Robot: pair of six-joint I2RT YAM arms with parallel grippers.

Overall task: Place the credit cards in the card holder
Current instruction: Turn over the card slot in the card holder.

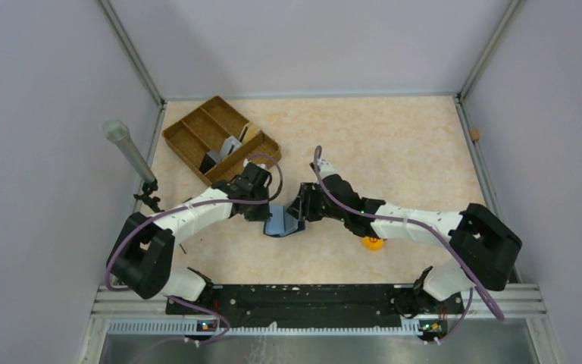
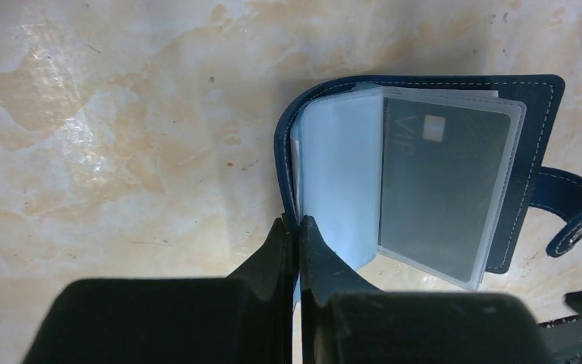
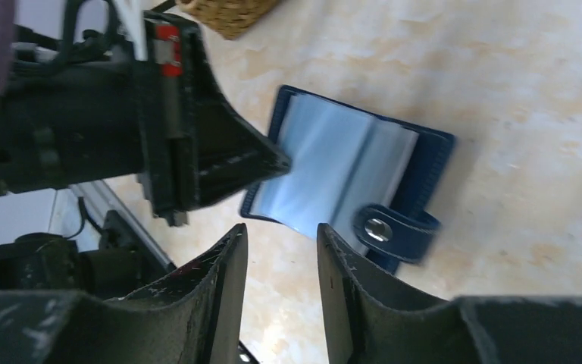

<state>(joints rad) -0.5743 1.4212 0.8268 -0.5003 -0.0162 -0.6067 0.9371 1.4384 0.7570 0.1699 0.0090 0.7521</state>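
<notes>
Far left, a grey cylinder (image 1: 125,148) stands tilted on a small stand beside the table edge. Just right of it, at the back left of the table, sits the brown woven divided tray (image 1: 190,115), with a few grey credit cards (image 1: 229,145) leaning inside its compartments; which compartment each one is in cannot be told. Left gripper (image 2: 296,227): jaws pressed fully together, pinching the left edge of the card holder (image 2: 534,98), navy cover included. The card holder lies open on the table at mid-field, between the two grippers, navy cover down, pale sleeves up. One dark grey card (image 2: 439,189) sits inside a clear sleeve on the holder's right half. The snap tab (image 2: 576,205) sticks out from the holder's right edge, unfastened. Right gripper (image 3: 282,231): fingers partly apart, nothing between them, hovering just beside the holder on its tab side, not touching it. Farther right, a small orange round piece (image 1: 373,243) lies on the table under the right arm.
</notes>
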